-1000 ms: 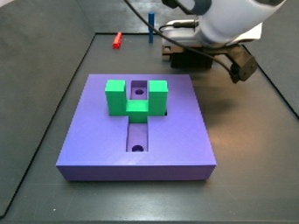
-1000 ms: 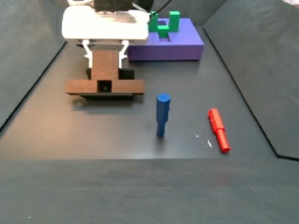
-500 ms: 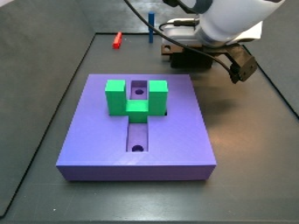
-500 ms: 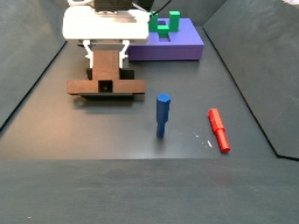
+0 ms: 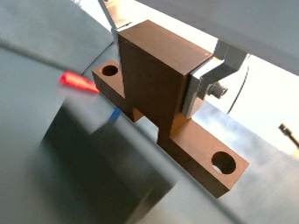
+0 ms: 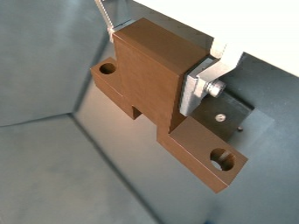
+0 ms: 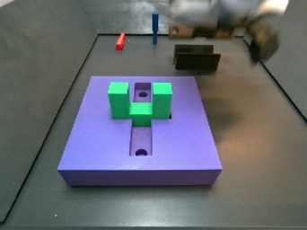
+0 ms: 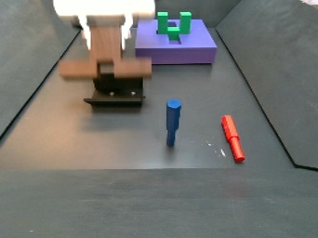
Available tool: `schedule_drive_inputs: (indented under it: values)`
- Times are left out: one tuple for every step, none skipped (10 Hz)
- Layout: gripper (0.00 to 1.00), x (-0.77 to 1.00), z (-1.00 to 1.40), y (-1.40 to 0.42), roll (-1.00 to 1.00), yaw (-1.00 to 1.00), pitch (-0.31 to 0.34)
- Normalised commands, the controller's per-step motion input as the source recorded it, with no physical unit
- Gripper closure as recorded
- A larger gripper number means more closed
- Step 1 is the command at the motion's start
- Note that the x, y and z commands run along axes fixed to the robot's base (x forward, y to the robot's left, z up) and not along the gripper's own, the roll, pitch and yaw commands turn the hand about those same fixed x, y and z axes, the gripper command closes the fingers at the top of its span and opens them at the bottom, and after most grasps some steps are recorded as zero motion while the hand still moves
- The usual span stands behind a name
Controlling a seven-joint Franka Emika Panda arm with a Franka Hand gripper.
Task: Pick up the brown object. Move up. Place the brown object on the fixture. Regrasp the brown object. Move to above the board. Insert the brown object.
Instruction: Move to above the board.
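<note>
The brown object [image 8: 107, 48] is a mid-brown block with a cross bar and a round hole near each end of the bar. It hangs just above the fixture [image 8: 118, 94], and my gripper [image 8: 106, 35] is shut on its upright part. In both wrist views the block [image 5: 152, 79] [image 6: 149, 74] fills the gap between the silver fingers [image 5: 201, 79] [image 6: 200, 85]. The fixture [image 7: 196, 58] stands bare behind the purple board [image 7: 142, 135]. The board's lengthwise slot and green U-shaped block [image 7: 139, 99] are uncovered. My arm is only a blur in that side view.
A blue peg [image 8: 174, 122] stands upright in front of the fixture. A red peg [image 8: 231, 138] lies on the floor to its right. Dark walls [image 8: 32, 74] close in the floor on both sides.
The gripper has risen with the brown object, lifting it off the fixture where it rested. The fixture, board and pegs have stayed put.
</note>
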Motion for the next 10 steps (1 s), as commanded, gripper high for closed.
schedule_drive_inputs:
  values:
    - [1.00, -0.05, 1.40, 0.02, -0.08, -0.02, -0.055]
    - [1.00, -0.05, 1.40, 0.01, -0.04, -0.03, -0.014]
    - [1.00, -0.03, 1.40, 0.01, -0.01, -0.04, 0.007]
    - [1.00, -0.04, 1.40, 0.00, -0.01, -0.03, 0.024]
    - [1.00, -0.01, 0.75, 0.00, -0.02, -0.02, 0.046]
    - [1.00, 0.01, 0.39, -0.01, 0.00, -0.01, 0.064]
    - [1.00, 0.03, 0.17, -0.01, 0.01, 0.00, 0.075]
    - [1.00, -0.96, 0.27, -1.40, -1.00, -0.09, 0.080]
    - [1.00, -0.98, 0.26, -1.40, -1.00, -0.08, 0.078]
    - [1.00, -1.06, 0.27, -1.40, -1.00, -0.07, 0.058]
